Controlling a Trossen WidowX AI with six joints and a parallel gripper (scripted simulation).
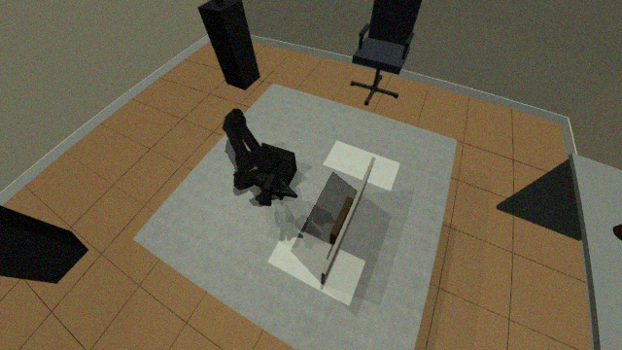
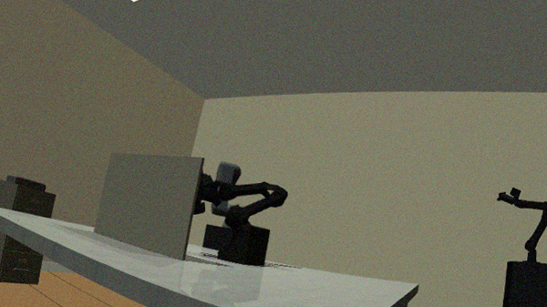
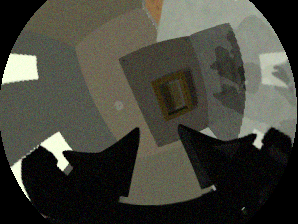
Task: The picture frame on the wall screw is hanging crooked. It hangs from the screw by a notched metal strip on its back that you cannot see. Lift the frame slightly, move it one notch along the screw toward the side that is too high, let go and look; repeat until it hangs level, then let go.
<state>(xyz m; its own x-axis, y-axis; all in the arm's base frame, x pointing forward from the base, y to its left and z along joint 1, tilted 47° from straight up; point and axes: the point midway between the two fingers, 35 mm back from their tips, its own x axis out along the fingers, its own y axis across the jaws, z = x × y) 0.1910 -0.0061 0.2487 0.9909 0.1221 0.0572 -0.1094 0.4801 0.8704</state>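
Picture frame point(image 3: 174, 96) — wood-toned, matt.

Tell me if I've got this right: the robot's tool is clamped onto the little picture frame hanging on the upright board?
Not quite. The tool is open and holds nothing; it sits back from the picture frame, with a gap between them. The wrist view shows this, and the top view agrees. The frame does hang on the upright board.
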